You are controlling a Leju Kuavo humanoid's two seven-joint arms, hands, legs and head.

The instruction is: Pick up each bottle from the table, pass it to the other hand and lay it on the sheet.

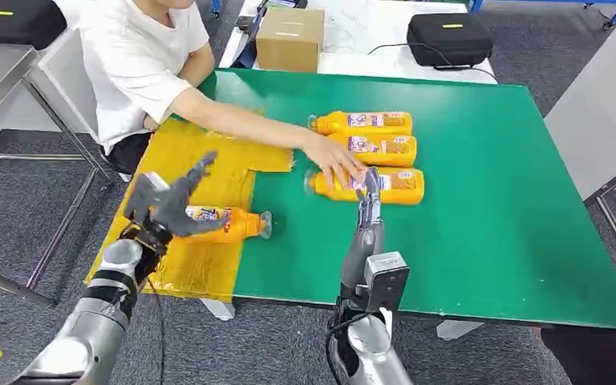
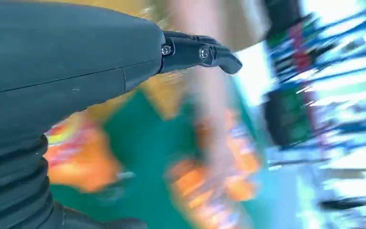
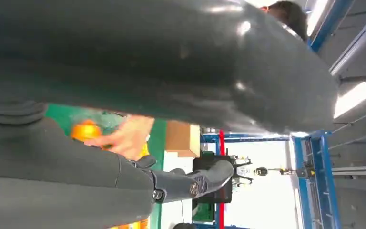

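Now my left hand point(image 1: 178, 202) hovers, fingers spread, over an orange bottle point(image 1: 228, 224) lying on the yellow sheet point(image 1: 208, 172). My right hand point(image 1: 369, 195), fingers straight together, holds nothing beside the nearest bottle point(image 1: 397, 186), which a person's hand point(image 1: 333, 160) touches.

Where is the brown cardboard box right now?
In the head view, the cardboard box sits on the white table beyond the green table's far edge, left of a black case.

A lab: green worktable point(image 1: 489, 241), equipment cases point(image 1: 449, 36), grey carpet point(image 1: 16, 233).
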